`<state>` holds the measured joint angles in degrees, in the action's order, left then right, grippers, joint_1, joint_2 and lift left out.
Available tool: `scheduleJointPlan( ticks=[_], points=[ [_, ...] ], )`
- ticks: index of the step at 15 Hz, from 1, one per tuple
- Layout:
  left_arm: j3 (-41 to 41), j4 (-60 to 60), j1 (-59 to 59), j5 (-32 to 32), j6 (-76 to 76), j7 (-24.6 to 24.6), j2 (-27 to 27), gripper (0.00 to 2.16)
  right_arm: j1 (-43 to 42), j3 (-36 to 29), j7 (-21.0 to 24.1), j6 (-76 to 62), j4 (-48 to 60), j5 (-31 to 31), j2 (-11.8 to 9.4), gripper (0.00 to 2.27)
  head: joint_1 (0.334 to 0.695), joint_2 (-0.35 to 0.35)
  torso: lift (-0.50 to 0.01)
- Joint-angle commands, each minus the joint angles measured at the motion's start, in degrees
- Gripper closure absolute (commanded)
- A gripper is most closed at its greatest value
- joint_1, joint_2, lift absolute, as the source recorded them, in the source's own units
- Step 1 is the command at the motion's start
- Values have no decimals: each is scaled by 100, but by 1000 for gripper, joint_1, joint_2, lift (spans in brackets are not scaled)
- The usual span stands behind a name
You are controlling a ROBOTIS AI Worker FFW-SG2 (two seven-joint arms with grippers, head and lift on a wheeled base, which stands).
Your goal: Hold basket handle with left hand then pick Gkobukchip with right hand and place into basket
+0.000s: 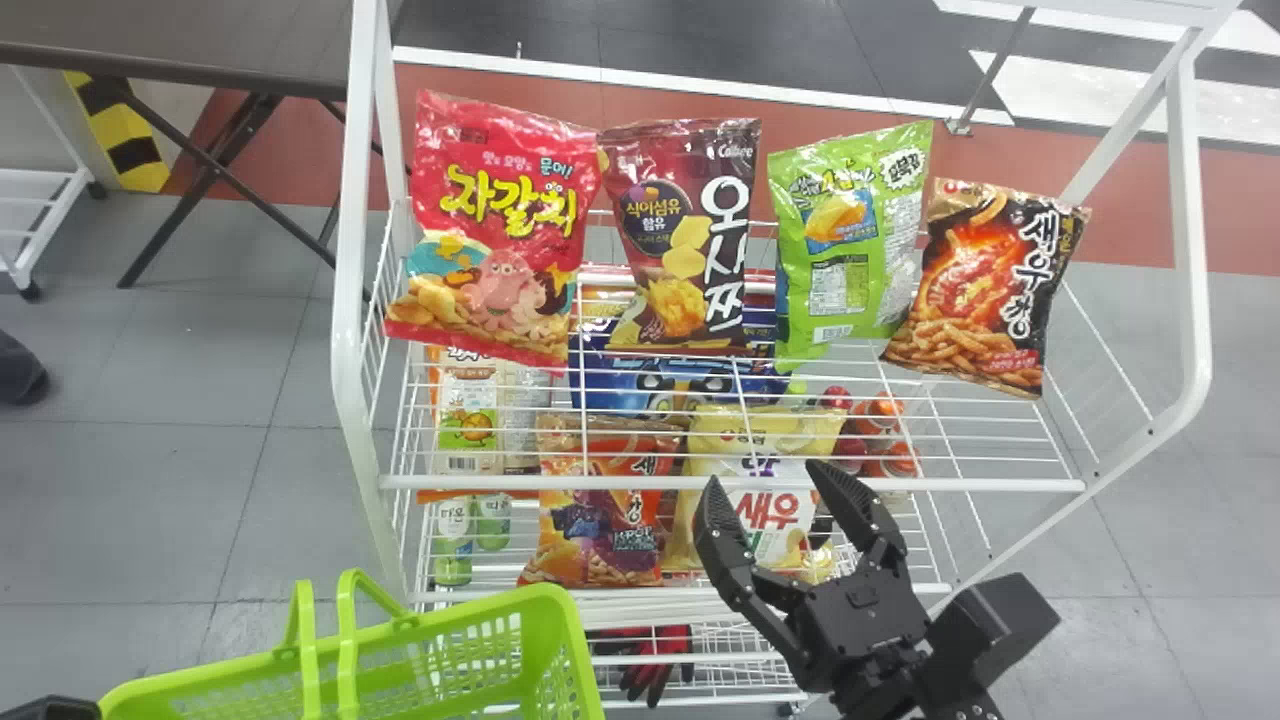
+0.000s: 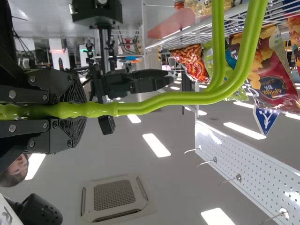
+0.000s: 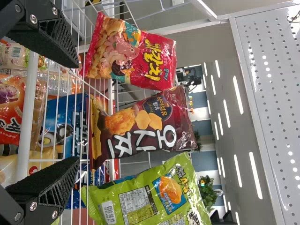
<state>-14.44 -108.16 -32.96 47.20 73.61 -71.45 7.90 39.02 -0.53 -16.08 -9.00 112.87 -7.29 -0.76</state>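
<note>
My left gripper (image 1: 52,708) is at the bottom left corner in the head view. In the left wrist view that gripper (image 2: 77,110) is shut on the green basket handle (image 2: 164,97). The green basket (image 1: 572,640) hangs at the lower left, before the rack. My right gripper (image 1: 772,482) stands open and empty near the top shelf's front rail; in its wrist view the open gripper (image 3: 75,112) faces the bags. On that shelf stand a red bag (image 1: 505,225), a maroon bag (image 1: 680,235), a green bag (image 1: 850,240) and a black-orange bag (image 1: 990,285). Which is Gkobukchip I cannot tell.
The white wire rack (image 1: 355,250) has upright side frames and a front rail (image 1: 940,485). Lower down are a blue bag (image 1: 660,385), an orange bag (image 1: 600,510), a cream bag (image 1: 760,500) and bottles. A dark table (image 1: 180,65) stands at the left.
</note>
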Motion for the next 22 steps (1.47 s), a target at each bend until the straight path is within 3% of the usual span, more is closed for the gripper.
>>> scheduleJointPlan(
  ticks=[1,11,16,22],
  points=[
    [3,6,0,0,0,-1,1,2155,0,-9,0,0,7,0,5,110,695,-181,0],
    [21,15,9,-9,0,26,1,2155,-220,-132,62,281,60,0,14,110,695,-186,0],
    [21,-47,9,-17,35,34,18,2155,-852,-475,185,1529,280,-70,14,107,695,-220,0],
    [21,-117,62,-35,141,87,62,2155,-1907,-1266,185,2918,280,-580,14,107,695,-284,0]
  ],
)
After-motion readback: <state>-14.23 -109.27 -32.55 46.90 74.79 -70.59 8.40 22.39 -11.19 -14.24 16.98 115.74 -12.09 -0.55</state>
